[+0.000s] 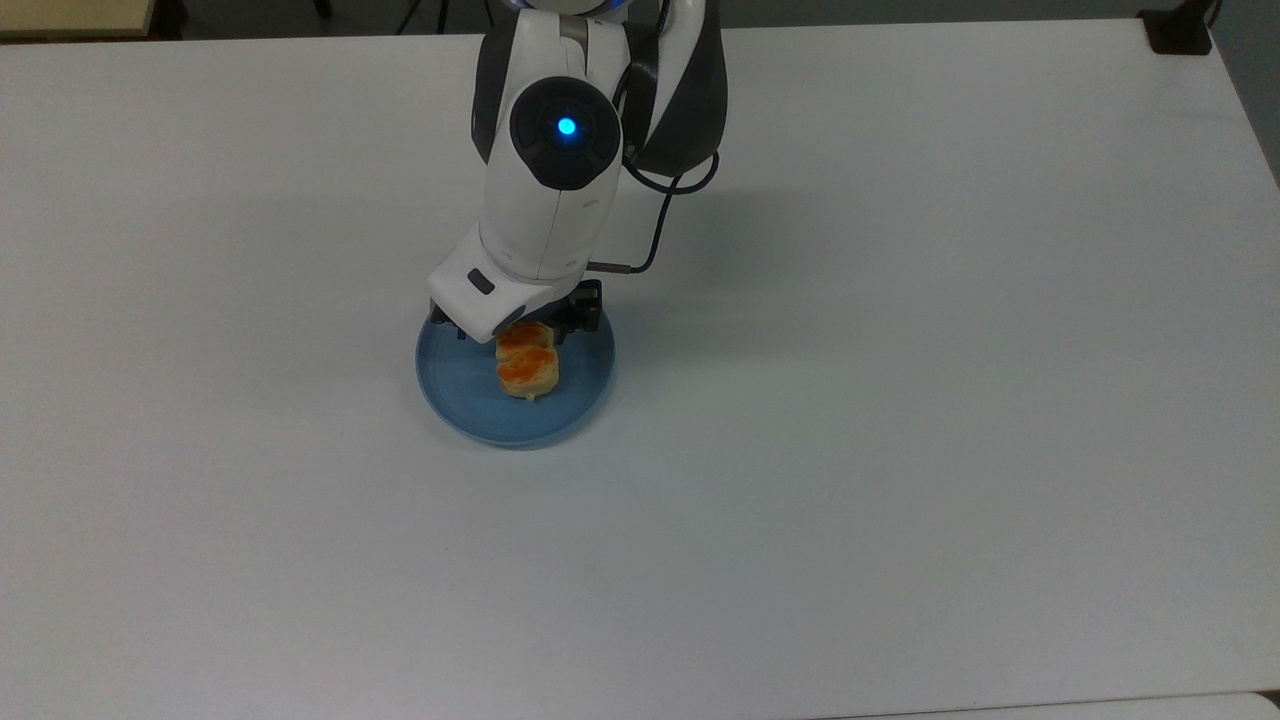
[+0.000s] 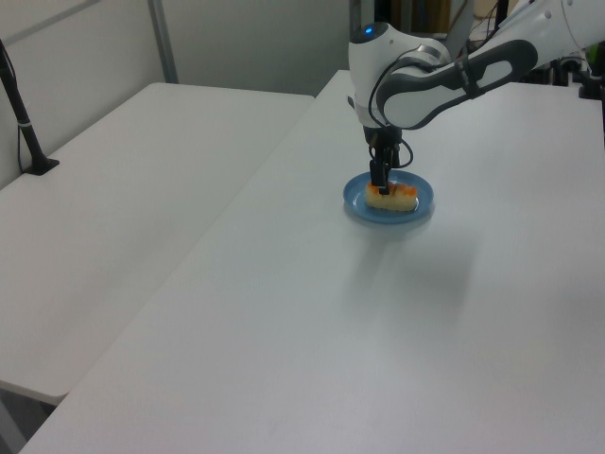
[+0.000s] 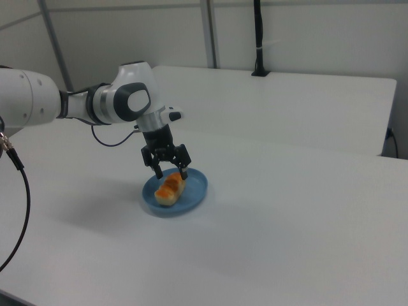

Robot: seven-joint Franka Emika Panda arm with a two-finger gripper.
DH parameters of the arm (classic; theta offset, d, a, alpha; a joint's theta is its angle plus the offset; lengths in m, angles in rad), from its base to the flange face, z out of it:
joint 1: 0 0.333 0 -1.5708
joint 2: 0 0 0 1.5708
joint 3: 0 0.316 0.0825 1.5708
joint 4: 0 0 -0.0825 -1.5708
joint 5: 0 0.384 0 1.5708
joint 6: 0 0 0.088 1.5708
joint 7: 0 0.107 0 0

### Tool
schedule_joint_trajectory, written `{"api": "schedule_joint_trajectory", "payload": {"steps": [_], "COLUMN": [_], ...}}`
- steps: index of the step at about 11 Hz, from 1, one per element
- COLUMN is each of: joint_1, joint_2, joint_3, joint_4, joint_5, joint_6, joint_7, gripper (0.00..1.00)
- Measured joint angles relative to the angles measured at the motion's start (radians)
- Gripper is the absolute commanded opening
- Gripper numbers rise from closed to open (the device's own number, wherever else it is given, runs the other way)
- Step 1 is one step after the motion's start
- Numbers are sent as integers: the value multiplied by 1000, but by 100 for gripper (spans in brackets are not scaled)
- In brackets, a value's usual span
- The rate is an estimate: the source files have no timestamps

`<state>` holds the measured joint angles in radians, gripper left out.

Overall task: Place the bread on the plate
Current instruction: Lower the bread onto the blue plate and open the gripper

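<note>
The bread [image 3: 170,187], a pale roll with orange-brown glazed ridges, lies on the round blue plate [image 3: 198,185] near the table's middle. In the top view the bread [image 1: 527,368] rests on the plate [image 1: 460,390] slightly toward the arm. My gripper [image 3: 171,172] points straight down just over the bread's far end, open, with one black finger on each side of the roll. In the left view the gripper [image 2: 380,180] stands directly above the bread [image 2: 393,197] on the plate [image 2: 357,201]. The white wrist hides the bread's end nearest the arm in the top view.
The plate sits on a wide white table [image 1: 900,400]. A second white table [image 2: 113,189] adjoins it in the left view. A black post [image 3: 258,38] stands at the far edge in the right view, and a cable [image 3: 19,191] hangs from the arm.
</note>
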<state>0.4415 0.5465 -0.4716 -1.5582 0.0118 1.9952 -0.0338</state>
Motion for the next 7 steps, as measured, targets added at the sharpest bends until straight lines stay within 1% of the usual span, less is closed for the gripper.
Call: {"api": "schedule_joint_trajectory", "payload": {"steps": [1,2,3,4,5,6,7], "joint_1": [0,-9,-46,-131,-203,-272,-332], "joint_2": [-14,-48,-106,-211,-289,-353,-403], "joint_3": [2,24,83,200,278,336,370], "joint_4": [4,13,25,34,34,32,24], "joint_5": [0,-1,-17,-41,-50,-53,-54], "joint_6": [-16,-70,-146,-258,-319,-350,-359], "joint_7": [53,104,135,157,179,186,186], "gripper": [100,100,100,100,100,100,100]}}
